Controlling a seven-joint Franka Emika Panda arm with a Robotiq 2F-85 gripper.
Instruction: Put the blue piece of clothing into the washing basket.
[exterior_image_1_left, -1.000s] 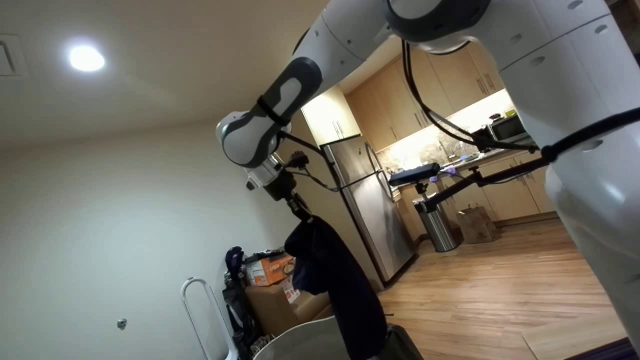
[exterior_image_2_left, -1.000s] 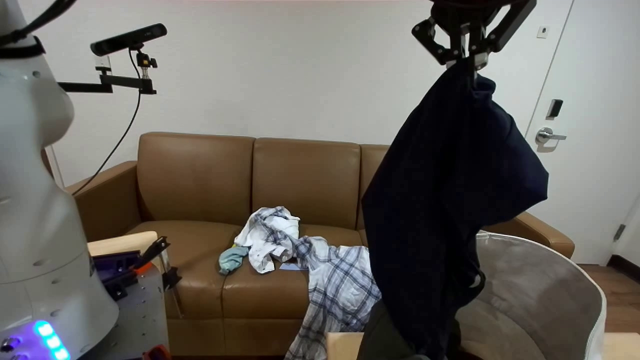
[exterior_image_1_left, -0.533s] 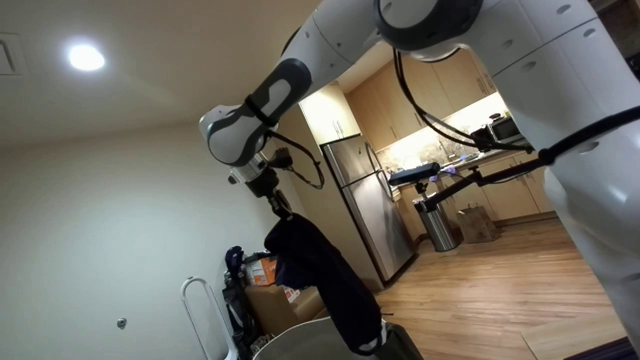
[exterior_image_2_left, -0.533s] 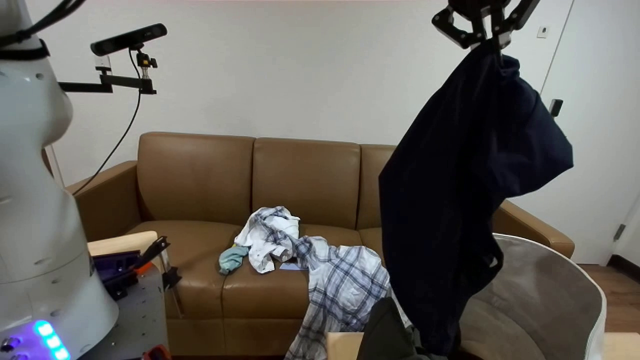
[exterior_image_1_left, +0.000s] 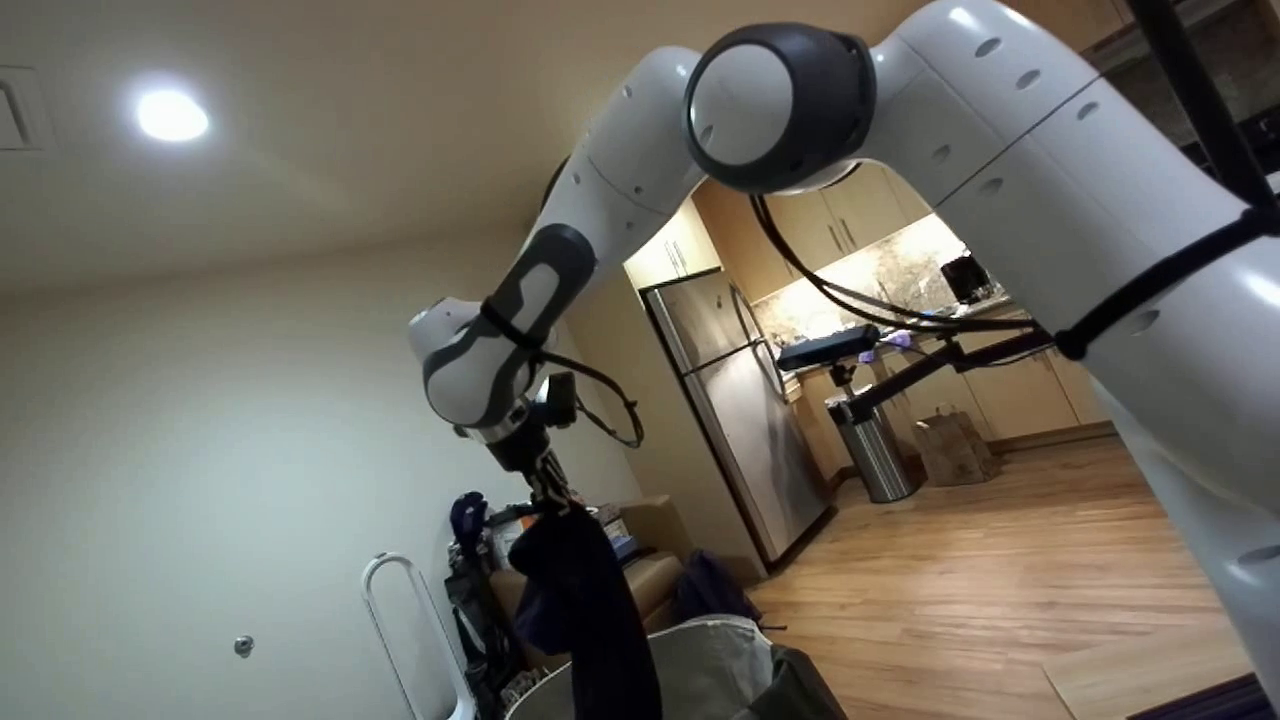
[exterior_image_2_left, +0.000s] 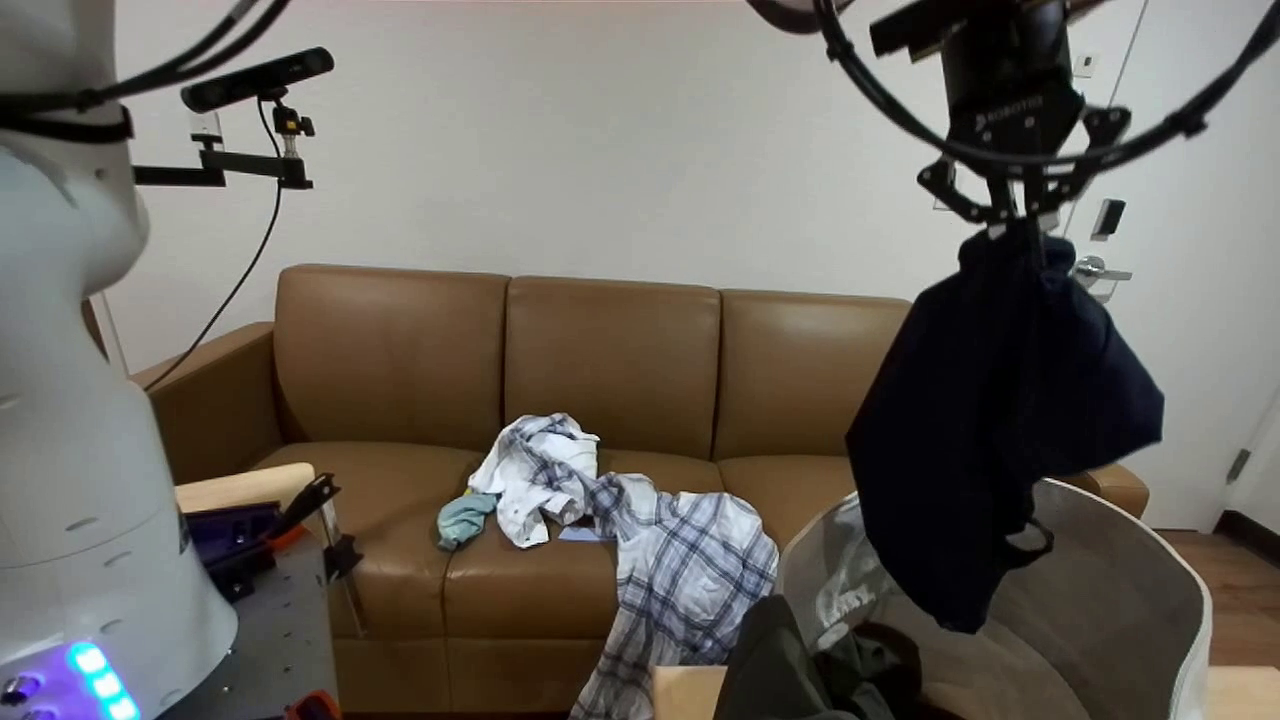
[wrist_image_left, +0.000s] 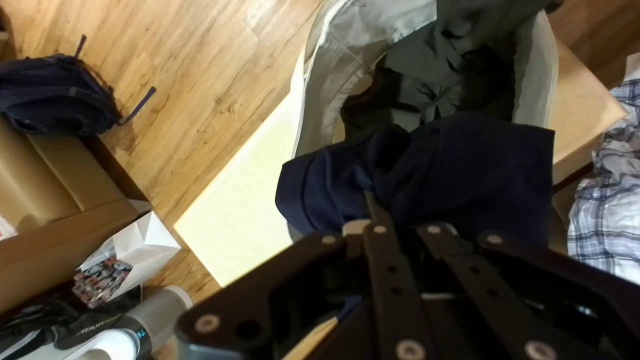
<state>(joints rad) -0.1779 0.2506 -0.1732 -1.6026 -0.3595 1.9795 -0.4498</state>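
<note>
Because the hand (exterior_image_2_left: 1020, 222) grips the top of the blue garment (exterior_image_2_left: 985, 430) over the basket (exterior_image_2_left: 1115, 575), its lower end seemingly just inside, picking up and carrying look done, with lowering and letting go left.

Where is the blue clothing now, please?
On the right in an exterior view, the blue clothing hangs from the claw, its lower part visually overlapping the washing basket.
</note>
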